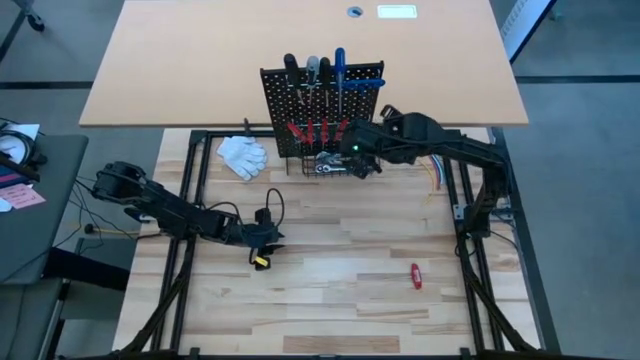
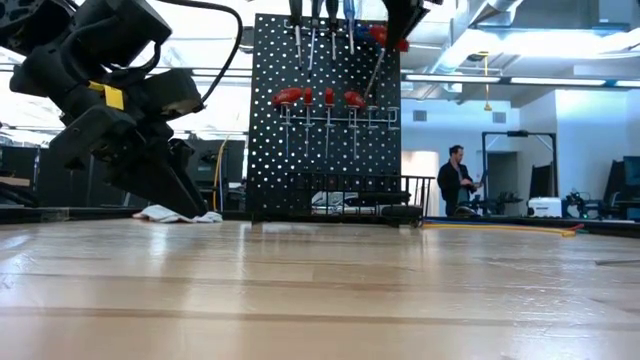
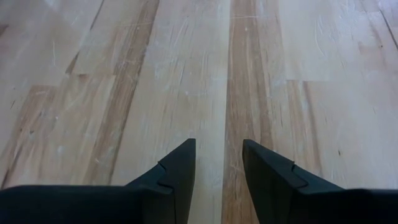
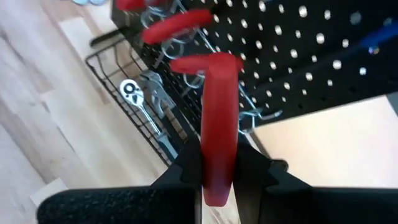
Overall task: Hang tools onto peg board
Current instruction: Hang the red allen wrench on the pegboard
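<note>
Currently, a red-handled screwdriver [image 4: 219,124] is clamped between the fingers of the right gripper [image 4: 217,167], its handle pointing ahead toward the peg board [image 4: 311,56], close in front. Just beside and below lies a ratchet wrench [image 4: 140,102] in the wire basket [image 4: 118,81]. The left gripper [image 3: 217,158] is held parted over bare table [image 3: 186,62], well apart from the board.

the low view cuts off the tops of the upper screwdriver handles; the right gripper [image 4: 217,165] covers the red-handled tool's [image 4: 219,118] lower end.
</note>
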Motion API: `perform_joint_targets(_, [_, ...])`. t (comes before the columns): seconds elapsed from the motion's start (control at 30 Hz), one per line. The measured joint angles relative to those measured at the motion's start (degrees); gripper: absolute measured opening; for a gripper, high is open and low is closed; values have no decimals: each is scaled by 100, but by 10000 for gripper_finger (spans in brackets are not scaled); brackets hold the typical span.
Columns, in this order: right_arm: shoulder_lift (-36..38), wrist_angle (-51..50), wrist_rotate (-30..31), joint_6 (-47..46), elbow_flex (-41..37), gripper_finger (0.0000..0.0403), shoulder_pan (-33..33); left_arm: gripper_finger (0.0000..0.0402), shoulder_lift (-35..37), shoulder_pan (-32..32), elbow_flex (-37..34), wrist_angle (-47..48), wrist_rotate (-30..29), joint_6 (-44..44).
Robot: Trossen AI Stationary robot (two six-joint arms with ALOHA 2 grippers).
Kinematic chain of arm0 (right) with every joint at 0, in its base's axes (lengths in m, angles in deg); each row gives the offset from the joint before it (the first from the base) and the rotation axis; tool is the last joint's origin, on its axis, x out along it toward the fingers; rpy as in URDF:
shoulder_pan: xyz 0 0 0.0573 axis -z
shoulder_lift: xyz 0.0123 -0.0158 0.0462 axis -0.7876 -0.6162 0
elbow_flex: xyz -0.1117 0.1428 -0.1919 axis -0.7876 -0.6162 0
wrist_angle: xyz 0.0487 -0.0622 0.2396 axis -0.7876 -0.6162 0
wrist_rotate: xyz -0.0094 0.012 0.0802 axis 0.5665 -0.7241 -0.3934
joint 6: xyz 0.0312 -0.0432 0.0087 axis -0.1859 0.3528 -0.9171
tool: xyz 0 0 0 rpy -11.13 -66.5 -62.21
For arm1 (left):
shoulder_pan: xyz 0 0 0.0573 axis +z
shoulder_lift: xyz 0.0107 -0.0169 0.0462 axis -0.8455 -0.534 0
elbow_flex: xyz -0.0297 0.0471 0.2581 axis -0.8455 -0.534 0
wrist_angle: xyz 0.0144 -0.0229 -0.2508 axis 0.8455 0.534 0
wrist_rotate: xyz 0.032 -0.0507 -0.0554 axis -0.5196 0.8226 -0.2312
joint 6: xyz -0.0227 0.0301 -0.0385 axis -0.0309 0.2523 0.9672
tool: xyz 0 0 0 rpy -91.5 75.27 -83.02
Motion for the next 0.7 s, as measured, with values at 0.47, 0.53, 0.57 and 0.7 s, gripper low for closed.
perform_joint_targets(0.47, [-55, -305, -836, 331, 6, 47, 671, 125, 0, 0, 0, 5, -1, 16])
perform_joint_targets(0.53, [-57, -291, -975, 527, 6, 47, 761, 125, 0, 0, 0, 4, -1, 16])
perform_joint_targets(0.57, [-57, -285, -1023, 637, 6, 47, 812, 125, 0, 0, 0, 4, -1, 16])
perform_joint_targets(0.7, [-55, -122, -1451, 1123, 6, 47, 1075, 125, 0, 0, 0, 1, -3, 16])
